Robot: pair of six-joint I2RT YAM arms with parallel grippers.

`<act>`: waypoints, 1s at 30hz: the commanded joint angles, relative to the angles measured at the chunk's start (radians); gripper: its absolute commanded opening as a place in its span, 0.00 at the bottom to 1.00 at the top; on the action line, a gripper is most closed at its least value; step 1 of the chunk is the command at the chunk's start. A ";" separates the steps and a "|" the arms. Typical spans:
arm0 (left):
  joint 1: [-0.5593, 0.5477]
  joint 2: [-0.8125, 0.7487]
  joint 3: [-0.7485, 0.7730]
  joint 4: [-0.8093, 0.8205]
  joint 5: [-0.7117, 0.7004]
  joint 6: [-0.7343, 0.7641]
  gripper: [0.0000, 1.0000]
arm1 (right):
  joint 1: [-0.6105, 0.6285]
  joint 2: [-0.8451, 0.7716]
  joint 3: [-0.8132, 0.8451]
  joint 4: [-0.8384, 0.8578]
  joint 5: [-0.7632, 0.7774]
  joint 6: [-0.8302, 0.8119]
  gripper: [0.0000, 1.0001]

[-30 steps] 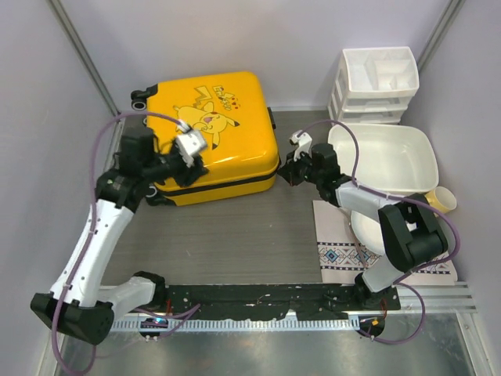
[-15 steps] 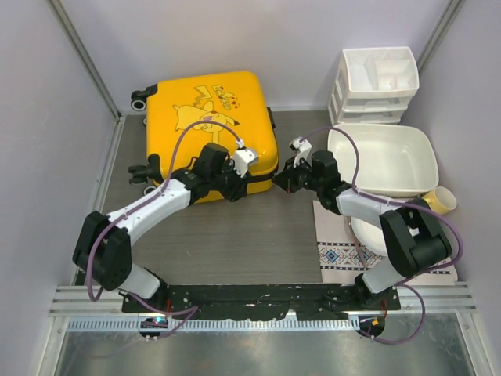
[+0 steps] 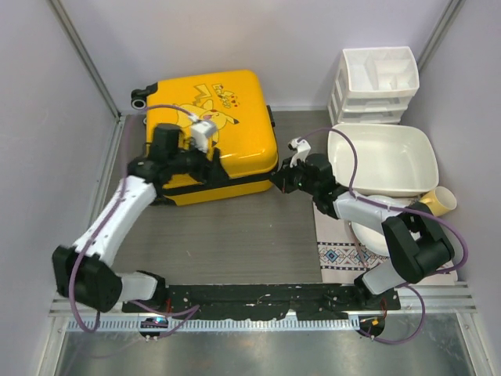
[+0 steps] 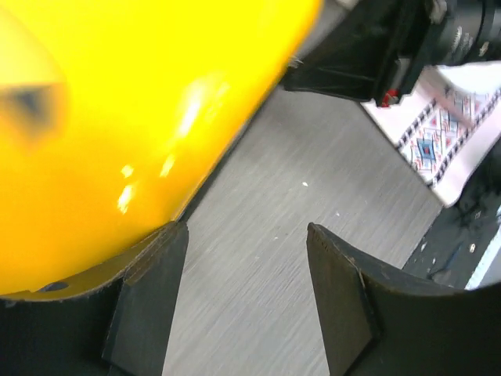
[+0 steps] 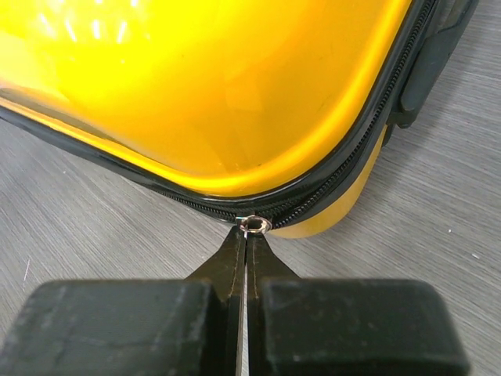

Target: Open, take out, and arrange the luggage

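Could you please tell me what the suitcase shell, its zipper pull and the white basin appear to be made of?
The luggage shell looks like glossy hard plastic: sharp highlights show in both wrist views. The zipper pull, pinched in the right pincer, is probably metal, a small shiny ring. The white basin seems smooth moulded plastic with an even, soft sheen.

Luggage (image 4: 117, 117) blurred in left wrist view, zipper pull (image 5: 256, 225) mostly hidden inside right gripper (image 5: 246, 240)
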 commanded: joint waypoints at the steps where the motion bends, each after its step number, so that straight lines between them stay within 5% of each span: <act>1: 0.318 -0.235 0.085 -0.148 0.017 -0.006 0.68 | -0.010 0.000 0.075 0.080 0.026 0.016 0.01; 7: 0.659 -0.194 0.154 -0.220 -0.252 0.097 0.59 | -0.011 0.022 0.112 0.062 0.046 -0.042 0.01; 12: 0.724 -0.060 0.180 -0.222 -0.318 0.189 0.52 | 0.012 0.020 0.132 -0.013 0.026 -0.106 0.01; 15: 0.709 -0.051 0.131 -0.217 -0.175 0.229 0.47 | 0.027 0.006 0.124 -0.049 0.029 -0.101 0.01; 21: 0.541 -0.114 -0.036 -0.251 -0.145 0.287 0.43 | 0.075 0.000 0.129 -0.050 0.062 -0.088 0.01; 30: 0.331 -0.192 -0.220 -0.234 -0.108 0.081 0.40 | -0.020 0.176 0.323 -0.009 0.050 -0.179 0.01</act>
